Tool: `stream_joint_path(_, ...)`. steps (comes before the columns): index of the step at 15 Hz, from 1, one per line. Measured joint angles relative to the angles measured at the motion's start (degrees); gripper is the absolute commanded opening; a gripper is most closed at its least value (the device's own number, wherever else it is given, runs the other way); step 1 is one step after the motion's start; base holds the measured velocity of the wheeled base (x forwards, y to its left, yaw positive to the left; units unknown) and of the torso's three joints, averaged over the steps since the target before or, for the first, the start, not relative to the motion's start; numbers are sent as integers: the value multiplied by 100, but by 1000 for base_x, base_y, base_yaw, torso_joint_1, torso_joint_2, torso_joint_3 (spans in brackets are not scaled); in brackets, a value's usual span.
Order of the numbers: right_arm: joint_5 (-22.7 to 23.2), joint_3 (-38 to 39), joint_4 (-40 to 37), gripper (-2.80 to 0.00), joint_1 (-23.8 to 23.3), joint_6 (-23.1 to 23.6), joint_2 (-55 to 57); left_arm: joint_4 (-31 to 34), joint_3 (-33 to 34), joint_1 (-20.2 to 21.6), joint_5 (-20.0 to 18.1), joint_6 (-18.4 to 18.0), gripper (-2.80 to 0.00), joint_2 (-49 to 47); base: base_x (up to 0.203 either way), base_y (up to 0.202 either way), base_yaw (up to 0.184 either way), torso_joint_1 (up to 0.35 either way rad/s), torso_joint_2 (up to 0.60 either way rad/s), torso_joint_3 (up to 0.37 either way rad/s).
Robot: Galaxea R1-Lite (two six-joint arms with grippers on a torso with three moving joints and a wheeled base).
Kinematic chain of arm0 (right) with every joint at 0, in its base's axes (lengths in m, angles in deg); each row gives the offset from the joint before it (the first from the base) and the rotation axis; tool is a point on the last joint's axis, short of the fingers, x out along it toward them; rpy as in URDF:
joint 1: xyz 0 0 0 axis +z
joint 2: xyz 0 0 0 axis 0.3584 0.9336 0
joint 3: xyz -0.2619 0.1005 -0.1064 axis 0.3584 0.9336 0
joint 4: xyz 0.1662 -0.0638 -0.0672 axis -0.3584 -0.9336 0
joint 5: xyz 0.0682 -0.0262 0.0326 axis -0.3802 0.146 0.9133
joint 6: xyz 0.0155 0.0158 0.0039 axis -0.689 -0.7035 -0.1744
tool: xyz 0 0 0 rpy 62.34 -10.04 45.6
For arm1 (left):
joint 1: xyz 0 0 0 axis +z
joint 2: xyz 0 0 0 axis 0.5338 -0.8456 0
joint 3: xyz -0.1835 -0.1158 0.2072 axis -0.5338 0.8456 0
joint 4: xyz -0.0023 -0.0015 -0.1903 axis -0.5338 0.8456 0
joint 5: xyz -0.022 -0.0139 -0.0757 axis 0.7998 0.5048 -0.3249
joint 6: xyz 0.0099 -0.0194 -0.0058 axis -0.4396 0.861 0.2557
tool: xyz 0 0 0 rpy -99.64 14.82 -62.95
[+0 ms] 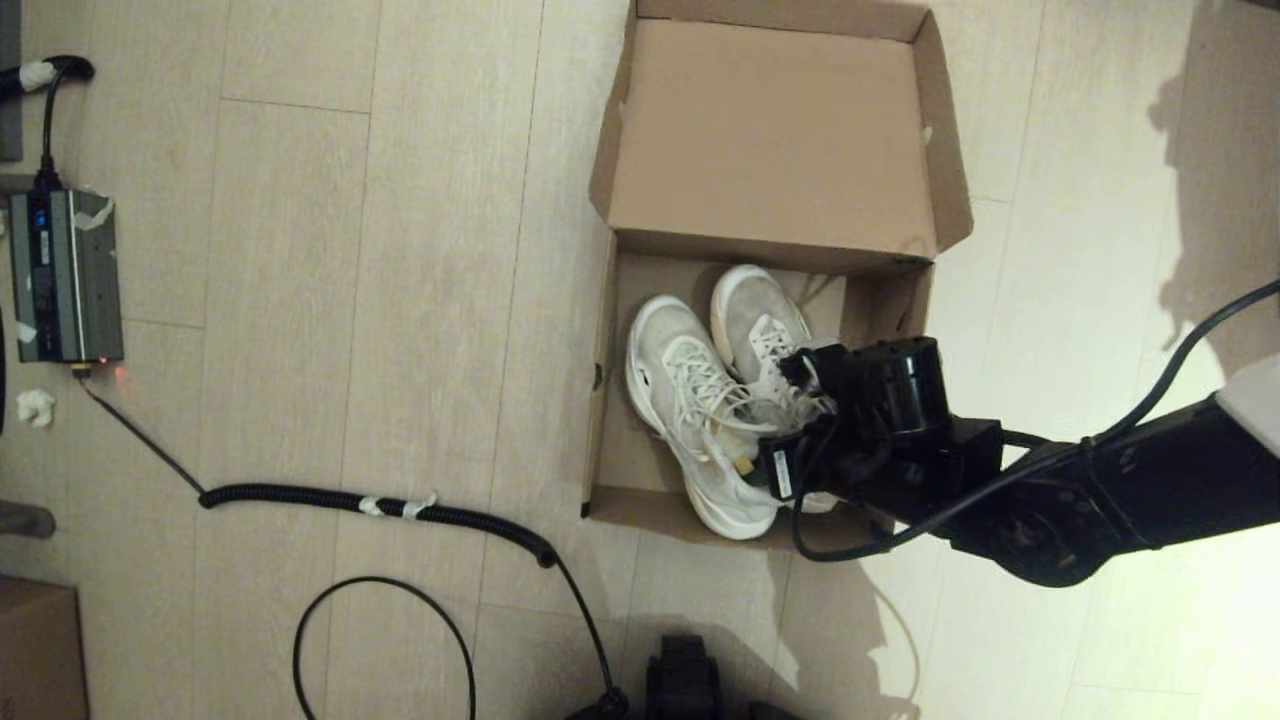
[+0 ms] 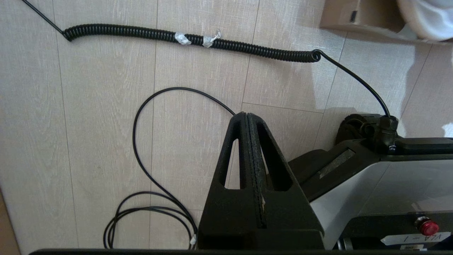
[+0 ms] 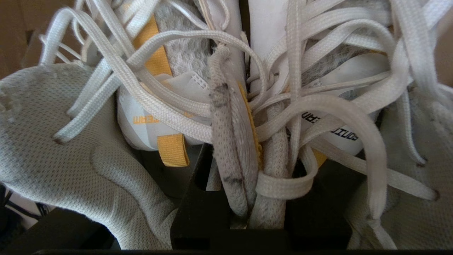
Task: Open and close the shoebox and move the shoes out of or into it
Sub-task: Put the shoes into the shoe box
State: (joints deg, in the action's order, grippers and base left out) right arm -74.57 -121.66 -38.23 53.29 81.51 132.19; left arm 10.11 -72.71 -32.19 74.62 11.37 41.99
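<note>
The shoebox (image 1: pixel 605 400) stands open on the floor, its lid (image 1: pixel 770 130) folded back at the far side. Both white mesh shoes (image 1: pixel 690 400) lie inside it, toes toward the lid, laces loose. My right gripper (image 1: pixel 790 420) reaches into the box over the shoes' collars. In the right wrist view it is shut on the two inner collar edges (image 3: pixel 240 156) of the shoes pressed together, with laces (image 3: pixel 283 184) draped across them. My left gripper (image 2: pixel 247 117) is shut and empty, parked low above the floor near the robot's base.
A coiled black cable (image 1: pixel 380 505) and a thin looped cable (image 1: pixel 380 640) lie on the wooden floor left of the box. A grey power unit (image 1: pixel 65 275) sits at the far left. A smaller brown box corner (image 1: pixel 35 650) shows at the lower left.
</note>
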Motion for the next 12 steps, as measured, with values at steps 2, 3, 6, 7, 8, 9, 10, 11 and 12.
stream_joint_path(2, -2, -46, 106, -280, -33, 6, 209, 0, 0, 0, 2, 0, -280, 9, 0, 0, 0, 0, 0, 0)
stream_joint_path(3, -5, -104, 136, -280, -54, 15, 298, 0, 0, 0, 2, 0, -280, 11, 0, 0, 0, 0, 0, 0)
stream_joint_path(6, -93, -250, 96, 0, -105, 30, 419, 1, 0, 0, 1, 0, -280, -2, 0, 0, 0, 0, 0, 0)
stream_joint_path(7, -94, -260, 34, 0, -114, 35, 386, 0, 0, 0, 1, 0, -280, -11, 0, 0, 0, 0, 0, 0)
stream_joint_path(8, -94, -270, -75, 0, -116, 35, 318, 0, 0, 0, -1, 0, -280, -11, 0, 0, 0, 0, 0, 0)
stream_joint_path(9, -94, -271, -233, 0, -116, 33, 209, 0, 0, 0, -1, 0, -280, -1, 0, 0, 0, 0, 0, 0)
stream_joint_path(10, -93, -271, -426, 0, -118, 26, 53, 1, 0, 0, 2, 0, -280, 27, 0, 0, 0, 0, 0, 0)
stream_joint_path(11, -88, -271, -633, 0, -118, 20, -114, 0, 0, 0, 2, 0, -280, 67, 0, 0, 0, 0, 0, 0)
stream_joint_path(12, -84, -267, -858, 0, -116, 9, -284, -2, 0, 0, 2, 0, -280, 100, 0, 0, 0, 0, 0, 0)
